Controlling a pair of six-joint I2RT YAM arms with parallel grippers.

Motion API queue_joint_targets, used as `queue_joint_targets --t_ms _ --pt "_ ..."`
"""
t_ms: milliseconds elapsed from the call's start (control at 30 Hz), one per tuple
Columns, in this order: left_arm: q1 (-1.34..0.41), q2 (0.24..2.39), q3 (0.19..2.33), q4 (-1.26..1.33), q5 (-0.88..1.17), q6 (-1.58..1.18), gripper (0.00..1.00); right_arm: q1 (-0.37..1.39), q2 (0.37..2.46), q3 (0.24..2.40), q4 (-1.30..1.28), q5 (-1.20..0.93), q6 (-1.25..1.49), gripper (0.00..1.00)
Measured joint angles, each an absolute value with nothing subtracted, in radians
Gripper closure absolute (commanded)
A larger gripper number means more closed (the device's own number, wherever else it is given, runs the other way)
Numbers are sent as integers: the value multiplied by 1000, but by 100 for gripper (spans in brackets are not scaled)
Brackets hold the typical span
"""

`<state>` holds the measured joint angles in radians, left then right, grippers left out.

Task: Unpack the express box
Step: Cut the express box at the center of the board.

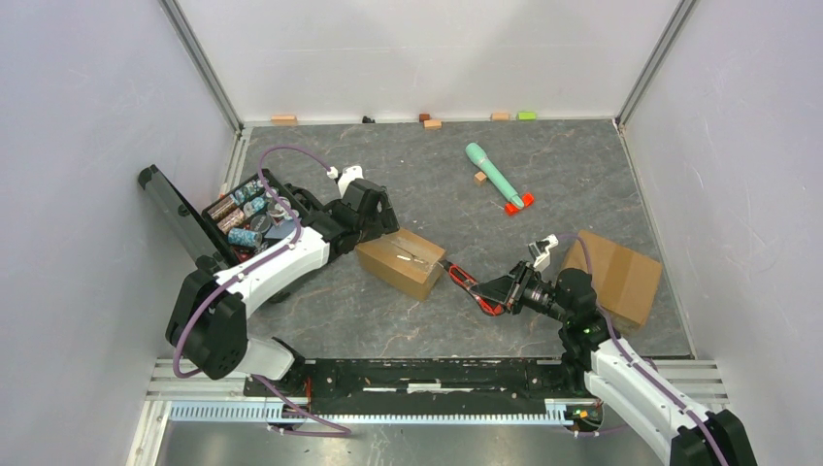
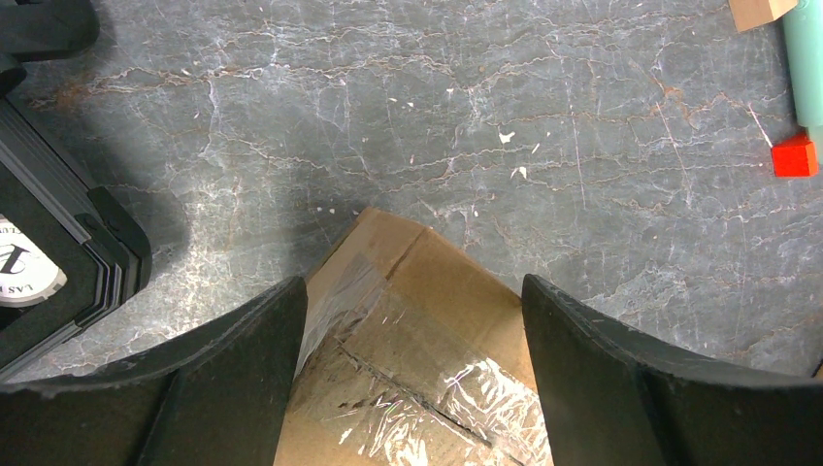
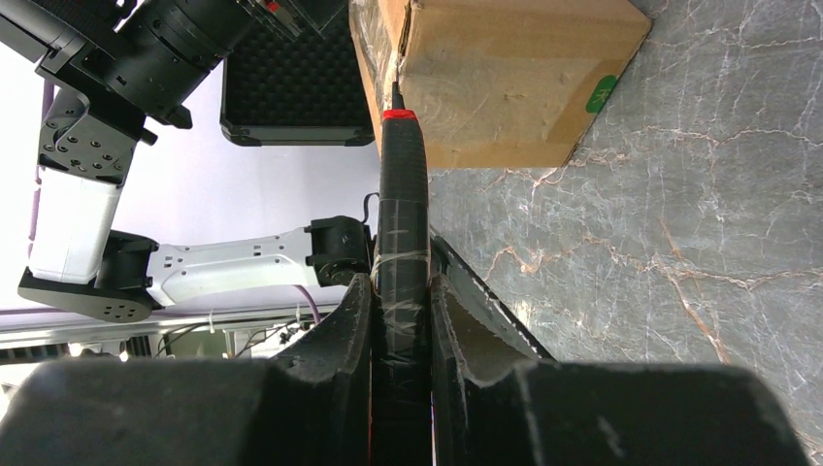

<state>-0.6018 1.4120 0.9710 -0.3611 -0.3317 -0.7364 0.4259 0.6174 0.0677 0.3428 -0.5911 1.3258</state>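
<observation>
My right end effector point(image 3: 400, 291) is clamped on a black cutter point(image 3: 402, 184), its tip right at the express box point(image 1: 400, 262) edge. My left end effector point(image 2: 412, 296) stands wide open over that box's taped top, one finger either side of its corner.

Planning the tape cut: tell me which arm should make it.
Right. The right gripper is shut on the cutter, with its tip at the edge of the taped box. The left gripper is open and straddles the box top, so it is better placed to steady it.
</observation>
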Motion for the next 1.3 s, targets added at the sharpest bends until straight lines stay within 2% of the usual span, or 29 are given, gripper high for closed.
queue_joint_targets --t_ms 1300 --pt "-613 1414 962 -342 -341 -748 14 456 594 67 313 -550 1323 100"
